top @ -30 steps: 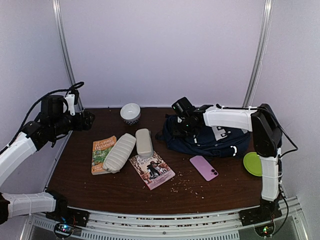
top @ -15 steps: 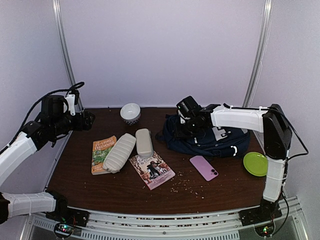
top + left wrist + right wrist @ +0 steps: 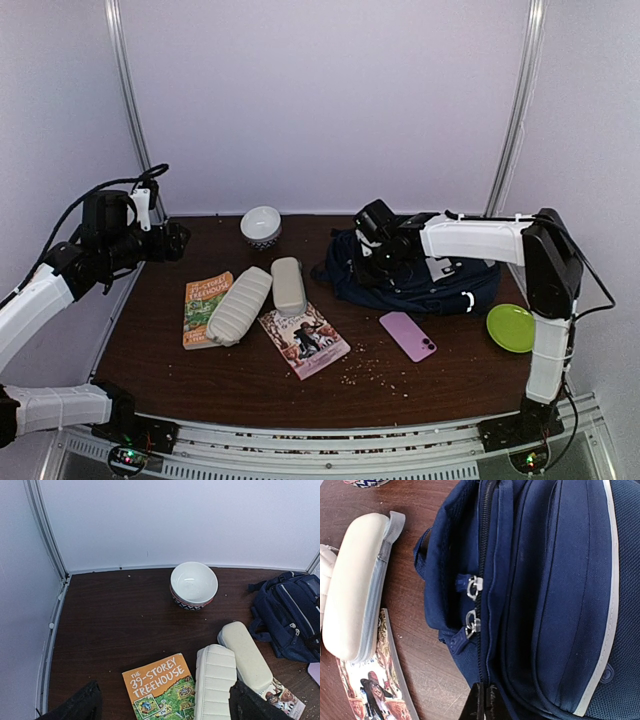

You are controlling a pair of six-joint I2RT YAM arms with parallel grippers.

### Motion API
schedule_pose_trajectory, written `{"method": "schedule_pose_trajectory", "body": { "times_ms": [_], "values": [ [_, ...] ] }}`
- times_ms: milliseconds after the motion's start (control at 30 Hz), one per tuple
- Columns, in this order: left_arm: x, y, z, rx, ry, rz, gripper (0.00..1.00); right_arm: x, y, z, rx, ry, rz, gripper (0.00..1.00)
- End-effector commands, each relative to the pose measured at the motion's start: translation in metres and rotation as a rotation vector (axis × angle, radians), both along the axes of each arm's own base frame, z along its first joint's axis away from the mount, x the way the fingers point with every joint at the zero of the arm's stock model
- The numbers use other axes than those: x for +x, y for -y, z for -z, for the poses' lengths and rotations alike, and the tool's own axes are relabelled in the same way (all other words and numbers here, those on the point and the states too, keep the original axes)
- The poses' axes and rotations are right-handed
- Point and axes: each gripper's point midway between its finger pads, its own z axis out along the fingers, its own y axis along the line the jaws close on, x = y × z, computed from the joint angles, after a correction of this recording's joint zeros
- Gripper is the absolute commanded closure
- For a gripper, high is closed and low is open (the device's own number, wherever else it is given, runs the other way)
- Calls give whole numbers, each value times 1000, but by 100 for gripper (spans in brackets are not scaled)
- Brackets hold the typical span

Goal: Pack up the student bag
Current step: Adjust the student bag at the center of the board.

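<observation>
Right claw closed, forearm level across the student bag.

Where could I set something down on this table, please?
The far-left corner, bordered by the wall, the bowl and the orange book, is bare. So is the near strip before the picture book and phone, apart from crumbs. The middle is crowded, two cases lying over the books; the student bag and green plate fill the right.

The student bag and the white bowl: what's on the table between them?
Nothing. Only bare brown table lies between the student bag and the bowl; the left wrist view shows it best.
</observation>
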Motion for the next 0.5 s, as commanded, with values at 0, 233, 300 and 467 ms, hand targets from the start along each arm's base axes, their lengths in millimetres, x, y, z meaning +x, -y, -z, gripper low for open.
{"method": "schedule_pose_trajectory", "body": {
  "times_ms": [0, 233, 300, 467],
  "values": [
    [3, -3, -15, -9, 38, -18, 10, -11, 6, -27, -49, 60, -67, 100],
    [8, -1, -9, 0, 15, -14, 10, -61, 24, -51, -158, 95, -265, 100],
    [8, -1, -7, 5, 6, -13, 10, -83, 25, -49, -193, 103, -338, 100],
    [10, 0, -3, 10, -6, -5, 11, -140, 26, -29, -256, 73, -480, 100]
  ]
}}
